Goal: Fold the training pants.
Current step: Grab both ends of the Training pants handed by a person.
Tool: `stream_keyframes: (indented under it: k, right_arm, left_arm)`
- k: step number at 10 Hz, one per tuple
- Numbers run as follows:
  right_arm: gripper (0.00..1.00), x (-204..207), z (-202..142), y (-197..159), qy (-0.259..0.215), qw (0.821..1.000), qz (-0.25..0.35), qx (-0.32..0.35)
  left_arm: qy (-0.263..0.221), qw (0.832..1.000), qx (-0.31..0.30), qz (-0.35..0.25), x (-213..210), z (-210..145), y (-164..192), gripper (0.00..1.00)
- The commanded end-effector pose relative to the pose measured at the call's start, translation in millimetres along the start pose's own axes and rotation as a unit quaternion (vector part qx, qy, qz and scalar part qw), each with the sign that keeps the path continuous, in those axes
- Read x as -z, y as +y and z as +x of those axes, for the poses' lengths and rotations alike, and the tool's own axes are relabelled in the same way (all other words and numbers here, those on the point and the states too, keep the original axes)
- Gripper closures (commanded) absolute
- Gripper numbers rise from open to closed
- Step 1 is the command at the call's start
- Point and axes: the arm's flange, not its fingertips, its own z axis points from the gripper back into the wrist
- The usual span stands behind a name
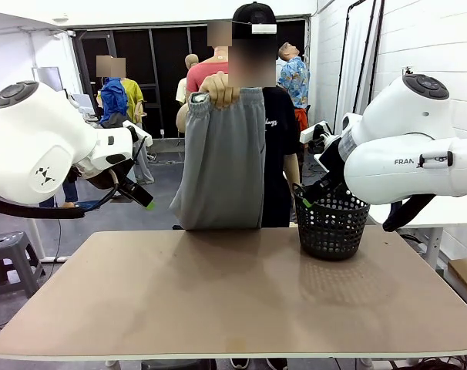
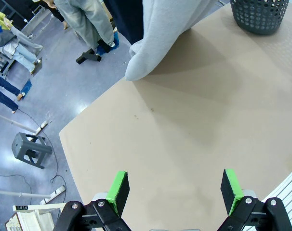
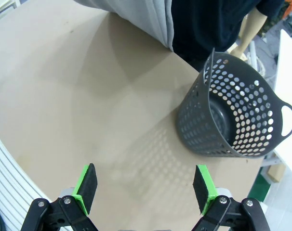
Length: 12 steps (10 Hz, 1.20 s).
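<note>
A person at the far side holds the light grey training pants (image 1: pixel 222 162) up by the waistband, with a hand (image 1: pixel 218 91) at shoulder height. The legs hang down to the table's far edge. In the left wrist view the lower end of the pants (image 2: pixel 155 38) rests at the table's rim. In the right wrist view the pants (image 3: pixel 136 19) hang at the top. My left gripper (image 2: pixel 175 188) is open above bare table, well short of the fabric. My right gripper (image 3: pixel 145 188) is also open and holds nothing. In the front view my left gripper (image 1: pixel 141 196) hovers left of the pants.
A black mesh basket (image 1: pixel 331 222) stands empty on the brown table (image 1: pixel 233 301) at the far right, close to my right arm; it also shows as the basket (image 3: pixel 232 115) just beyond my right fingers. A grey stool (image 1: pixel 10 258) stands off the table's left.
</note>
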Motion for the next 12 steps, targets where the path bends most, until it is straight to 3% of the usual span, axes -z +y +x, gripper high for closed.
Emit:
stream_keyframes:
  k: [1,12]
  right_arm:
    - [0.0,1.0,-0.2,0.0,0.001,1.0,0.001,0.0]
    - [0.0,1.0,-0.2,0.0,0.001,1.0,0.001,0.0]
  left_arm:
    - [0.0,1.0,0.0,0.0,0.1,0.1,-0.3,0.0]
    - [0.0,1.0,0.0,0.0,0.1,0.1,-0.3,0.0]
